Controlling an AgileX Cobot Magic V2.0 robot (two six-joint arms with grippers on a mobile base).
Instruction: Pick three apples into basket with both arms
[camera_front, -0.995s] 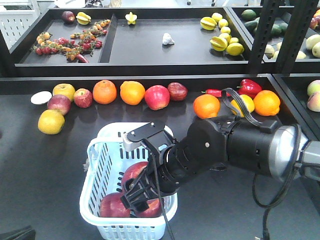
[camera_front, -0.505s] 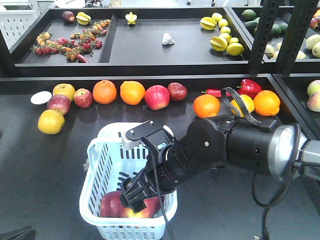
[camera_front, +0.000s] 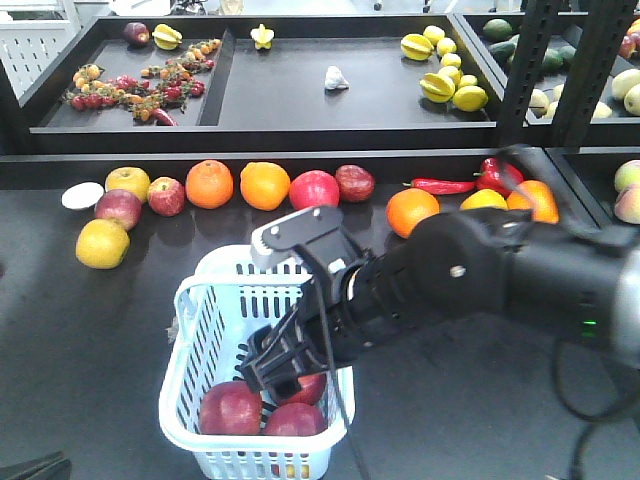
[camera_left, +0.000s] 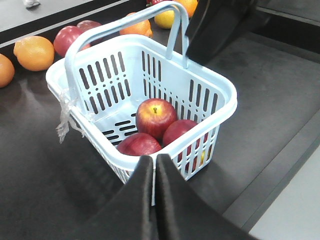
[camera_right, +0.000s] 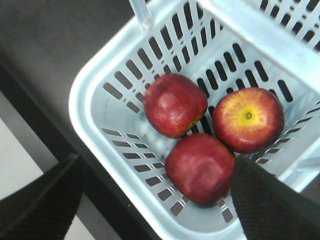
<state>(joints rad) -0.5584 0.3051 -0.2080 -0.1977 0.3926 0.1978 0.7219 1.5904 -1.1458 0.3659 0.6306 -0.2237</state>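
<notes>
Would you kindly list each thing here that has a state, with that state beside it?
Three apples: all lying inside the basket, touching one another, none gripped.
Basket: upright on the dark table, handle raised.
Right gripper: open, above the apples, holding nothing.
Left gripper: shut, empty, outside the basket near its rim.

apples in basket (camera_right: 100, 75) — 3 (camera_right: 175, 104) | baskets — 1 | oranges on table — 4 (camera_front: 209, 183)
</notes>
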